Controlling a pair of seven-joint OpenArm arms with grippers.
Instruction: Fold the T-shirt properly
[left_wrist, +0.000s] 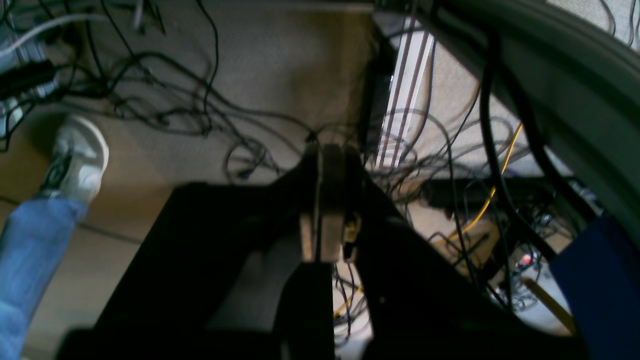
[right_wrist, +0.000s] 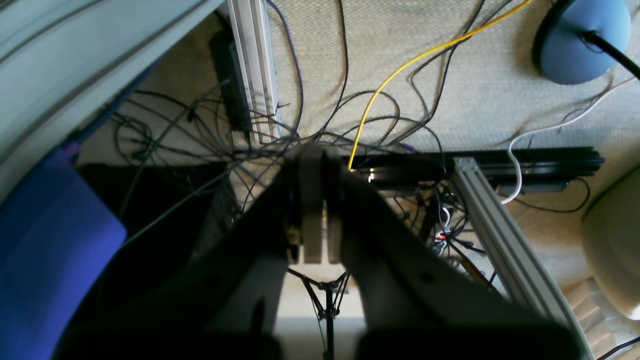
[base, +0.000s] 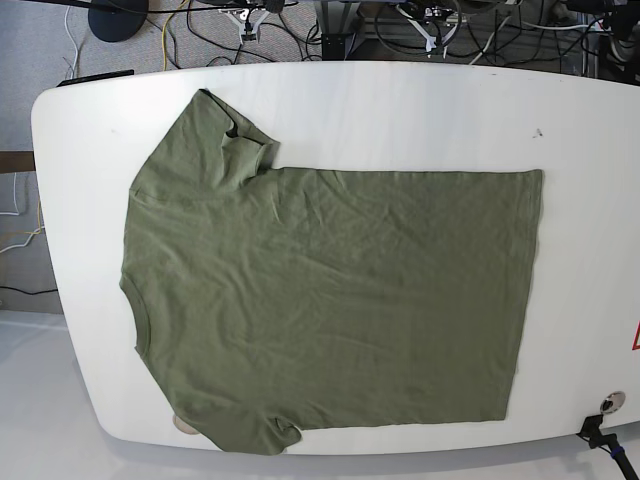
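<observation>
Shirt (base: 330, 300): olive green, short-sleeved, spread flat on the desk (base: 400, 110). Collar end toward the left edge in the base view, straight hem toward the right. One sleeve lies toward the far edge with its cuff partly folded over; the other sleeve reaches the near edge, its tip at or just past the rim. Cloth lightly creased, no folds made yet. No arm is over the desk in the base view.

Desk: white, rounded corners, a small dark speck near the far right. A black clamp-like fitting (base: 600, 432) sits at the near right corner.

Left gripper (left_wrist: 325, 205): seen only from its wrist camera, pointing down at the floor beside the desk. Its fingers (left_wrist: 310, 235) are pressed together with nothing between them.

Right gripper (right_wrist: 315, 210): likewise aimed at the floor. Its fingers (right_wrist: 311, 240) are closed with only a thin slit between the pads, holding nothing.

Floor: beige carpet, a tangle of black cables (left_wrist: 165, 100), one yellow cable (right_wrist: 400, 65), aluminium rails (right_wrist: 255, 70), a blue lamp base (right_wrist: 580, 42).

Bystander: a leg in blue jeans (left_wrist: 30, 260) and a white shoe (left_wrist: 77, 157), in the left wrist view.
</observation>
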